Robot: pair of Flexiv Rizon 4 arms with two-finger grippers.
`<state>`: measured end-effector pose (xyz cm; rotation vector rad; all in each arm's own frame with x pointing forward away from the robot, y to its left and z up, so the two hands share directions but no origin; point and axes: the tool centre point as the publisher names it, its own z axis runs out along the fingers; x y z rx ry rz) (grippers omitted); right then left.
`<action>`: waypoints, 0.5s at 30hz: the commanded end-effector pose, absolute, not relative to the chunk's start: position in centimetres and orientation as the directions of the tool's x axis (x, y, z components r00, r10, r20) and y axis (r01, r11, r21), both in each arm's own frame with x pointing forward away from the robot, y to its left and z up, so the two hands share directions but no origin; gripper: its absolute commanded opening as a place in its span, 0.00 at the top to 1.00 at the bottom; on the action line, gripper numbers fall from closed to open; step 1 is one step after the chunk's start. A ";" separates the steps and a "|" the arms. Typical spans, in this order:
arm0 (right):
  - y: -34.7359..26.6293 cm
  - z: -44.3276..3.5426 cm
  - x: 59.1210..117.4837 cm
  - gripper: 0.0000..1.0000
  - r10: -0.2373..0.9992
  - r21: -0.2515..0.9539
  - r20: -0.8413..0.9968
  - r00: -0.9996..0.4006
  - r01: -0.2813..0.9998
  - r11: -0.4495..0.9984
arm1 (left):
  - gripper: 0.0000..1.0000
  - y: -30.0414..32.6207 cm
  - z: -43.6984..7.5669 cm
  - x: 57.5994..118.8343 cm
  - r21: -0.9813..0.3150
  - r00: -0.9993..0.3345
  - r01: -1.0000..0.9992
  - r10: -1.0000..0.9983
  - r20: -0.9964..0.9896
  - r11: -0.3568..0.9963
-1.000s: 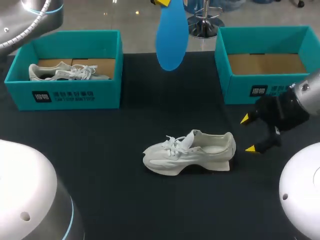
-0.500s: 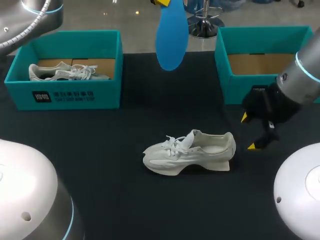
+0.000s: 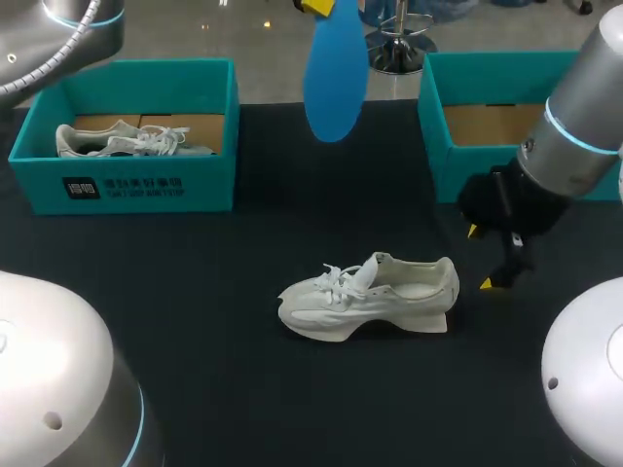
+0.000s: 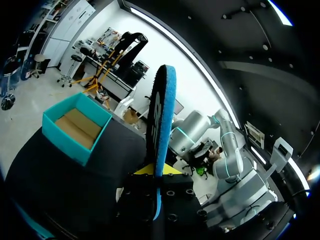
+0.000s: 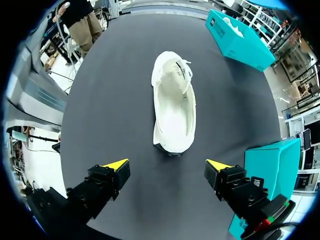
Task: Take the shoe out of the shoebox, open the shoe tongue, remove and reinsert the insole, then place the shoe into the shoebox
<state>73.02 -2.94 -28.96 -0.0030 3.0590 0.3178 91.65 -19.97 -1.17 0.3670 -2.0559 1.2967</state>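
Standing on its sole near the middle of the table [image 3: 195,292], outside both boxes, the white shoe [image 3: 375,297] points its toe toward my left and its heel toward my right. Its laces lie loose over the front and the tongue is lifted.

Just beside the heel, not touching it, the right gripper [image 3: 480,258] hangs low over the table with its fingers spread wide and nothing between them. From the right wrist, the shoe [image 5: 174,105] lies ahead of the right gripper [image 5: 166,165], heel nearest, in line with the gap between the fingers.

The blue insole [image 3: 335,73] hangs in the air over the table's far edge, between the two boxes, rounded end down. The left gripper [image 3: 313,5] is clamped on its upper end. From the left wrist, the insole [image 4: 161,145] shows edge-on, rising from between the fingers of the left gripper [image 4: 156,172].

Behind the right gripper, the teal right box [image 3: 458,146] stands at the far right corner, its cardboard floor showing. The teal left box [image 3: 127,190] stands at the far left corner with a second shoe [image 3: 122,139] lying in it.
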 end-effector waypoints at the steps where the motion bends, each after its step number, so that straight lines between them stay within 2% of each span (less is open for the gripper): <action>1: -2.9 -29.0 73.0 0.00 0.005 0.201 -0.067 -0.998 -0.008 0.979 | 1.00 -19.9 -0.9 90.6 -0.700 -0.757 -0.554 0.077 0.649 0.450; 15: -2.6 -28.7 73.1 0.00 0.004 0.202 -0.068 -0.998 -0.010 0.979 | 1.00 -18.7 -0.8 92.3 -0.682 -0.725 -0.576 0.103 0.681 0.451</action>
